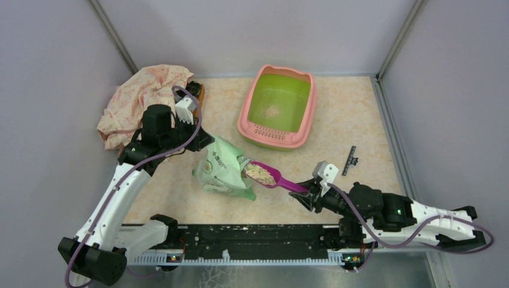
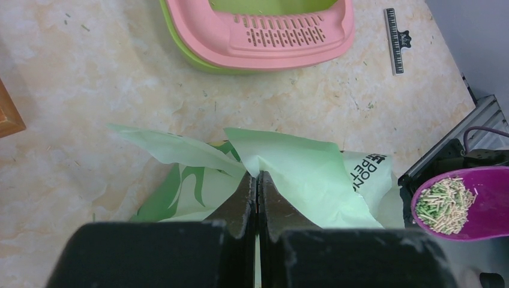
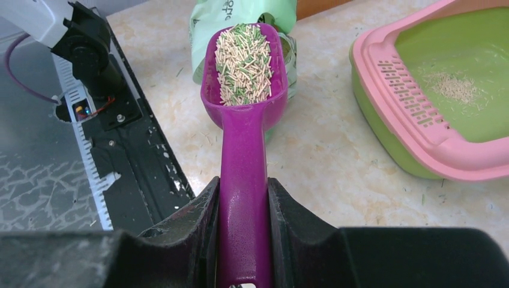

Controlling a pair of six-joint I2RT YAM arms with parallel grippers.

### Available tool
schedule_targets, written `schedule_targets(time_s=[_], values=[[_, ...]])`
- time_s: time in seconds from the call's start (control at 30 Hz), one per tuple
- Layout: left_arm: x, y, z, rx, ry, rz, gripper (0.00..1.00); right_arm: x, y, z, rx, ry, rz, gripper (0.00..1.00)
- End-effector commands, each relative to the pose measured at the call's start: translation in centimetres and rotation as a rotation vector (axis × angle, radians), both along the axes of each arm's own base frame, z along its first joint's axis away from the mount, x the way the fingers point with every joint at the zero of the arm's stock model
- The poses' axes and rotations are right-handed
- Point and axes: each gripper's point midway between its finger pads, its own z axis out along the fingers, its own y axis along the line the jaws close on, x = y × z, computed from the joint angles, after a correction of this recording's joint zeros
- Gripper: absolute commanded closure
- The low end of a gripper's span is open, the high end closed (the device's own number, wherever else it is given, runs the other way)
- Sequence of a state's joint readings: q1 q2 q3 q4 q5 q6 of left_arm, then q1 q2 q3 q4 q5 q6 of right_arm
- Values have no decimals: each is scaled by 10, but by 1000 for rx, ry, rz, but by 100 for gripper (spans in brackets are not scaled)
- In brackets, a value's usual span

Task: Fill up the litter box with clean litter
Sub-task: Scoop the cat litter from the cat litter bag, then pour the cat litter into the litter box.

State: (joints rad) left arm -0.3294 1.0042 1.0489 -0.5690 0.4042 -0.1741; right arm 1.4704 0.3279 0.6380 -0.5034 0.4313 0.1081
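The litter box (image 1: 305, 117) with pink rim and lime-green inside stands at the back centre; a small patch of clean litter (image 1: 273, 111) lies on its floor. It also shows in the right wrist view (image 3: 444, 156) and the left wrist view (image 2: 336, 36). My right gripper (image 3: 243, 198) is shut on the handle of the magenta scoop (image 3: 243, 138), whose bowl holds a heap of beige and green litter (image 3: 243, 63) just outside the bag's mouth. My left gripper (image 2: 257, 180) is shut on the edge of the light green bag (image 1: 223, 165).
A floral cloth (image 1: 141, 99) lies over a wooden thing at the back left. A black clip (image 1: 350, 159) lies right of the box. The black base rail (image 1: 240, 240) runs along the near edge. Grey walls close in left, back and right.
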Motion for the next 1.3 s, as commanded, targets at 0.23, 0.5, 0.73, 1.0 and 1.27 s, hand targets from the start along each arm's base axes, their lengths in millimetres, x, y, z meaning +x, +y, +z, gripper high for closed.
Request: schedule_targets(time_s=[0.23,0.5,0.73,1.0,1.27], values=[[4,-13,39,-85,-110,-47,100,29,-16,65,145,-100,-173,100],[1,-17,37,-105,-112,-74,100,64,-29,76,39,-185,-422,100],[-2,-21,38,-128,-114,-99,100,97,-32,90,-20,-196,-570,100],[-7,-21,41,-139,-126,-106,100,155,-16,74,-56,-92,-567,100],[-11,-23,47,-156,-136,-125,100,221,-16,69,-124,56,-596,100]])
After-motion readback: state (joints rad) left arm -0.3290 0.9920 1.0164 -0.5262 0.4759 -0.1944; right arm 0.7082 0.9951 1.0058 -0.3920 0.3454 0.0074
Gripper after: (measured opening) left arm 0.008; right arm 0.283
